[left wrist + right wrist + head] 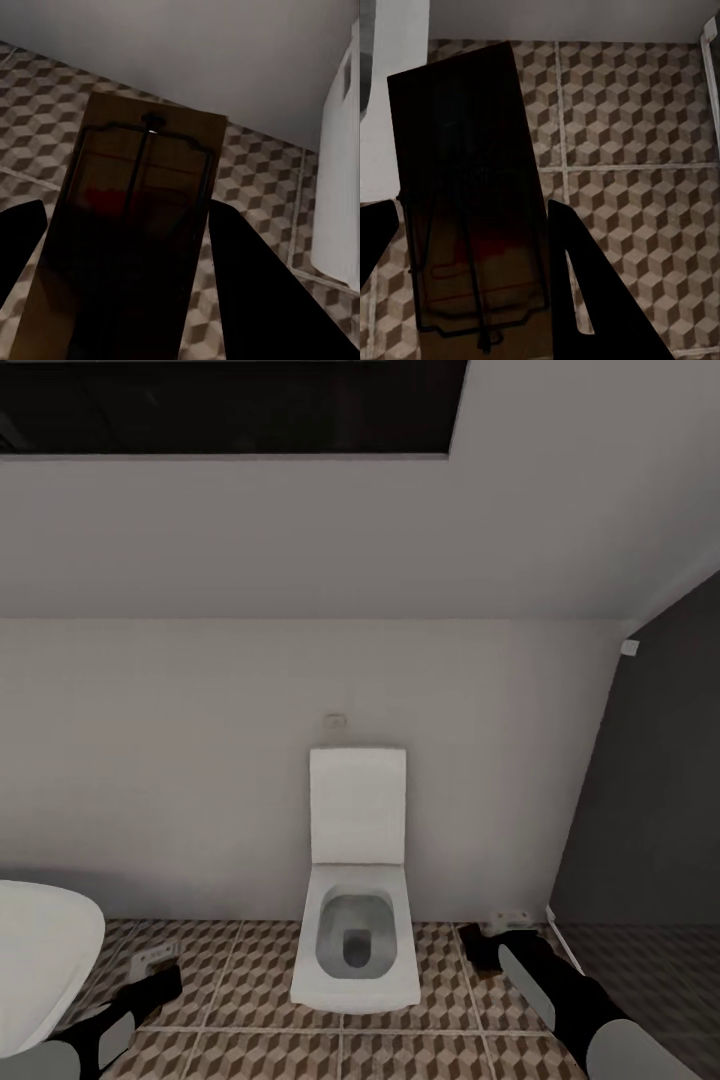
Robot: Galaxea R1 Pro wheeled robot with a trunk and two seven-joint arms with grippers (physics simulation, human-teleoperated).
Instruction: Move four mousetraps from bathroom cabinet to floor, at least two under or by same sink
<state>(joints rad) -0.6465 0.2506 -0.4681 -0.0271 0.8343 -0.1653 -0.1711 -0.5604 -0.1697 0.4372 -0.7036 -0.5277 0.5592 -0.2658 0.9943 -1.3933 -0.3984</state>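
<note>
Surface: the bathroom floor (250,970) — large square tiles printed with brown-and-beige cubes, pale grout lines between them.
Extent: it runs from the foot of the pale back wall (200,760) toward the camera; beside the toilet, on the dark-wall side, the tiles lie in shadow.
Standing on it: a white toilet (356,950), lid raised, its back against the wall — roughly mid-floor in the head view.
Beside the toilet: a white rounded sink (40,950) at the view's left edge.
</note>
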